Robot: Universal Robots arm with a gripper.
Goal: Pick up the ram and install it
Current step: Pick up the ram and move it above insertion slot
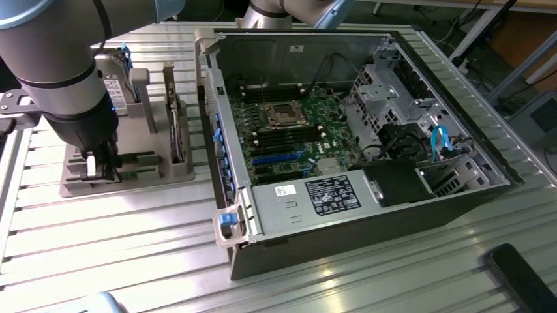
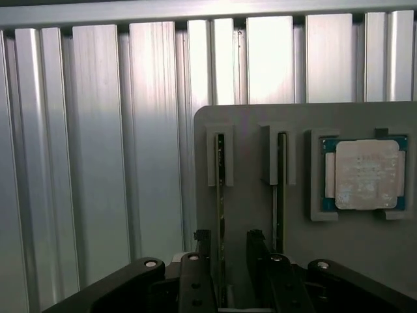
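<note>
Two green ram sticks stand on edge in slots of a grey holder. One ram runs down between my gripper's fingers, close to one black finger and apart from the other. The second ram stands in the neighbouring slot, outside the fingers. My gripper is open and straddles the first stick without clamping it. In the exterior view the gripper is lowered onto the holder at the exterior view's left, beside the open computer case.
A square silver processor lies in a recess of the holder. A taller card stands upright on the holder. The motherboard with black memory slots lies inside the case. The ribbed aluminium table surrounds everything.
</note>
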